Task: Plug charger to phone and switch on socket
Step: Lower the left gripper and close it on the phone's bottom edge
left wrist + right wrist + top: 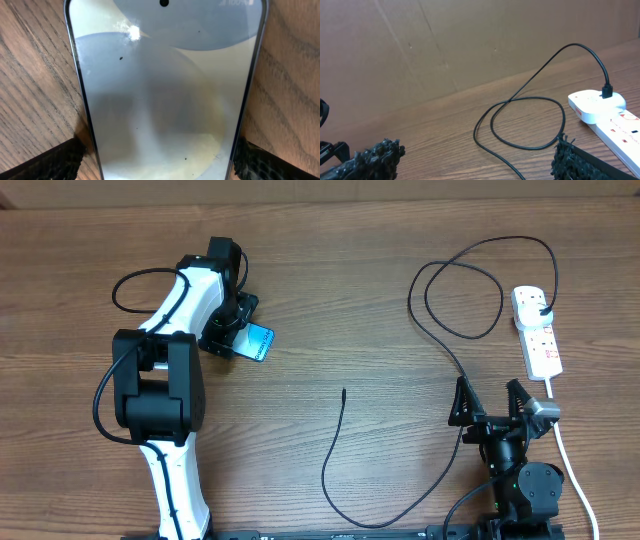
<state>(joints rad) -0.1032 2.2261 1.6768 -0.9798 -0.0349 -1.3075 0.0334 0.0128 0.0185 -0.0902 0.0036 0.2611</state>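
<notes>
Left claw is standing spread, straddling the phone at far left on the bench. Right claw is gaping at near right; the charger is trailing toward the socket.

Left gripper spread over phone, charger plugged into socket, right gripper spread nearby

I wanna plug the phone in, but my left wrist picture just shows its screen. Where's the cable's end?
Observer: The charger's tip lies loose, right of the phone and nearer the robot.
Operator: Is the other end plugged in?
Observer: Yes, its black plug sits in the socket.
Operator: Is anything holding the cable?
Observer: No. The right tool is open and empty.
</notes>
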